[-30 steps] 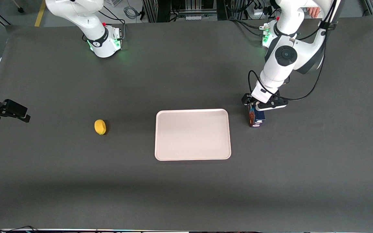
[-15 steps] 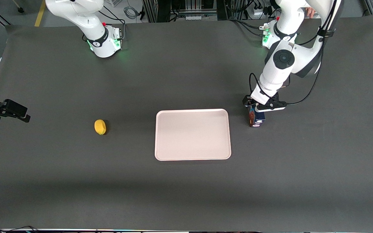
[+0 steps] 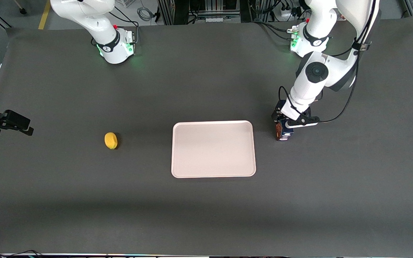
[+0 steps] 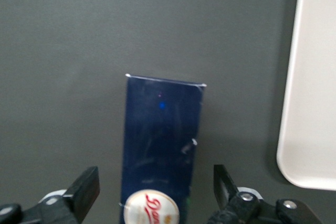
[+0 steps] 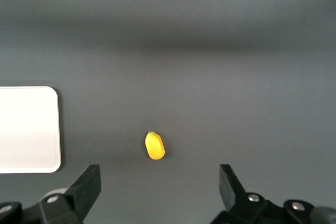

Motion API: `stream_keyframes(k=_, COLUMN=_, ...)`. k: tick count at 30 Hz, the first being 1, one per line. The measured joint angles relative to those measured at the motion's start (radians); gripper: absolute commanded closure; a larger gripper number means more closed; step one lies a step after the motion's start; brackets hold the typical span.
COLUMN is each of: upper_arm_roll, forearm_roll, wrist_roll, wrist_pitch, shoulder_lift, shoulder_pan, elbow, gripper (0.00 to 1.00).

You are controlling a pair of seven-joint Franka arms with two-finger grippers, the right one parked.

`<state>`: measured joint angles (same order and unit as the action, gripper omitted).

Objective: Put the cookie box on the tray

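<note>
The cookie box [image 3: 284,134], a narrow dark navy carton with a round white-and-red logo, stands on the dark table mat beside the tray's [image 3: 213,148] short edge, toward the working arm's end. In the left wrist view the cookie box [image 4: 161,140] lies between the two black fingers [image 4: 84,192], with a gap on each side. My gripper [image 3: 286,121] is open and sits low over the box's upper end, straddling it without touching. The pale pinkish-white tray [image 4: 312,87] is bare.
A small yellow lump [image 3: 111,140] lies on the mat toward the parked arm's end, well apart from the tray. Both arm bases [image 3: 301,41] stand at the table's edge farthest from the front camera.
The working arm's wrist has come down and slightly nearer the front camera, bringing the gripper lower around the box's upper end. Box and tray have not moved.
</note>
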<state>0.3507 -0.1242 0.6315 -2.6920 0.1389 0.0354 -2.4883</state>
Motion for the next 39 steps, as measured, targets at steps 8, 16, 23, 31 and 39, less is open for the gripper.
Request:
stream_keyframes(k=8, upper_arm_roll=-0.001, forearm_roll=-0.001, wrist_roll=0.000, wrist_pitch=-0.015, shoulder_lift=0.024, shoulder_pan=0.000, elbow=0.000, gripper=0.11)
stream_keyframes(k=16, upper_arm_roll=-0.001, forearm_roll=-0.001, wrist_roll=0.001, wrist_pitch=-0.016, shoulder_lift=0.024, shoulder_pan=0.000, elbow=0.000, gripper=0.46)
stream_keyframes(k=23, upper_arm_roll=0.000, forearm_roll=-0.001, wrist_roll=0.011, wrist_pitch=-0.016, shoulder_lift=0.023, shoulder_pan=0.000, elbow=0.002, gripper=0.67)
stream_keyframes(k=31, upper_arm_roll=0.000, forearm_roll=-0.001, wrist_roll=0.031, wrist_pitch=-0.004, shoulder_lift=0.023, shoulder_pan=0.001, elbow=0.014, gripper=0.68)
stream_keyframes(k=39, upper_arm_roll=0.001, forearm_roll=-0.001, wrist_roll=0.034, wrist_pitch=0.143, shoulder_lift=0.018, shoulder_pan=0.001, elbow=0.097, gripper=0.69)
